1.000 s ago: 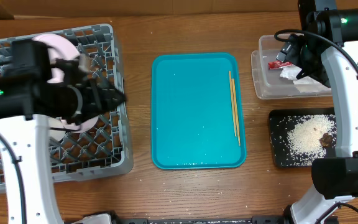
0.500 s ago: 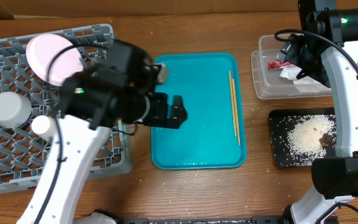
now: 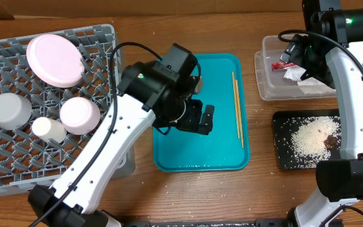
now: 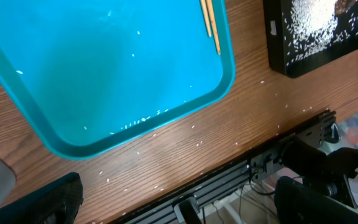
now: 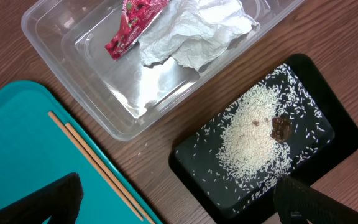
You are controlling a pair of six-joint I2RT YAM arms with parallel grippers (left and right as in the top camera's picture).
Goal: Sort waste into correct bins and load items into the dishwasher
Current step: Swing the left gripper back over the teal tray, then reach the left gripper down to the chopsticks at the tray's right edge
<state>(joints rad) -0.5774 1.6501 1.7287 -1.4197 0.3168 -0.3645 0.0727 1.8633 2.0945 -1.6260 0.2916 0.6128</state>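
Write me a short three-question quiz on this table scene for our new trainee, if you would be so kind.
1. True or false: the chopsticks lie on the teal tray.
2. How many items stand in the dish rack?
3. Where is the rice heap? A. teal tray; B. black tray; C. dish rack.

Key:
1. True.
2. Four: large plate, grey bowl, cup, smaller dish.
3. B.
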